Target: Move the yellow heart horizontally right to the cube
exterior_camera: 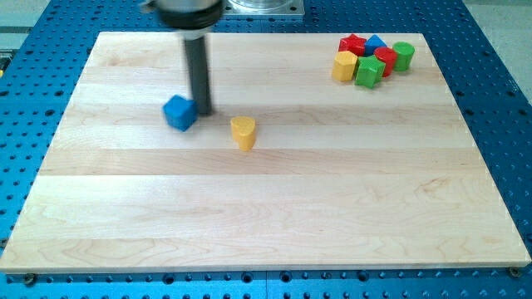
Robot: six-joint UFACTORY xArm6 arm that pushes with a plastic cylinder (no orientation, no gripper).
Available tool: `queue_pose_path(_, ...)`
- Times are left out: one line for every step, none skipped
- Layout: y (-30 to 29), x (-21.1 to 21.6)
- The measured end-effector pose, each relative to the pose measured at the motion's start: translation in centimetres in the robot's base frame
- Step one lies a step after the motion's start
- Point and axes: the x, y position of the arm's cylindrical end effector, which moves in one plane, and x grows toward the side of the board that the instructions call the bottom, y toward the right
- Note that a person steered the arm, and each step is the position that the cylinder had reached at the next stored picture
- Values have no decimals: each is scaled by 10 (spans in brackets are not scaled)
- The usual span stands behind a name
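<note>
Yellow heart (243, 131) sat just to the view's right of the tip (204, 111) and slightly lower, apart from it. That tip, a bare rod with nothing to open or close, stood against the right side of the blue cube (179, 112). From there a sweep could, I judged, nudge the cube or clip the heart off-centre and spin it. The heart looked small, upright, smooth-sided, lobes facing up.

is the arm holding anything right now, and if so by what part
Nothing is held. My tip only stands beside the blue cube, on its right; the yellow heart-shaped block lies apart, further right.
</note>
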Motion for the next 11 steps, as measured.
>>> queue_pose_path(-40,23)
queue_pose_path(-10,57)
queue_pose_path(-62,59)
queue_pose_path(-90,63)
queue_pose_path(-23,0)
queue_pose_path(82,-4)
queue_pose_path(125,29)
queue_pose_path(141,38)
queue_pose_path(88,65)
queue_pose_path(1,53)
queue_pose_path(8,74)
